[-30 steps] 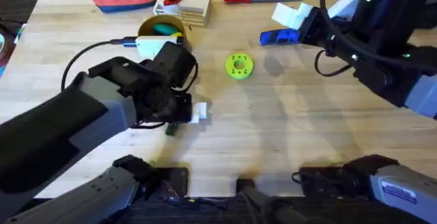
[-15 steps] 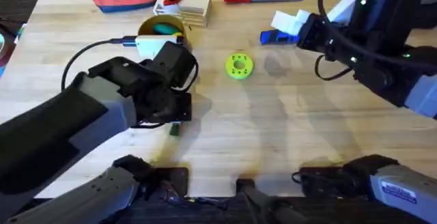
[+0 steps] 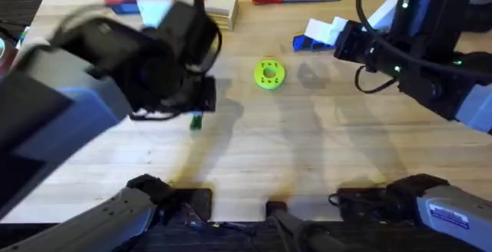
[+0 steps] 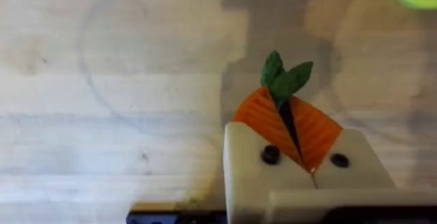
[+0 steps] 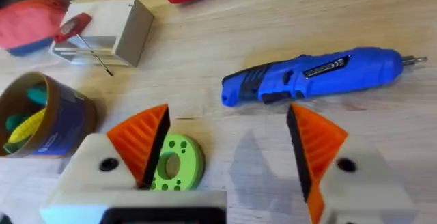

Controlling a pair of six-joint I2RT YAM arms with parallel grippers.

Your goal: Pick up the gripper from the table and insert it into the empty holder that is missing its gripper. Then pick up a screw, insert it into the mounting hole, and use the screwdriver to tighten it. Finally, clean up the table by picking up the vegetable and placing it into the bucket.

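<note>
My left gripper (image 4: 290, 125) pinches the vegetable (image 4: 283, 80) between its orange pads, lifted above the table (image 3: 307, 160). To finish well, I should keep the pinch firm, centre over the bucket (image 5: 41, 125), then release low. The bucket already holds a yellow and a teal toy. My right gripper (image 5: 229, 145) hangs wide and empty near the screwdriver (image 5: 314, 74).

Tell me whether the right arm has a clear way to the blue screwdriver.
Probably yes. The right gripper is open, and the blue screwdriver lies flat on bare table just ahead of it. The green disc sits to one side, clear of the path.
</note>
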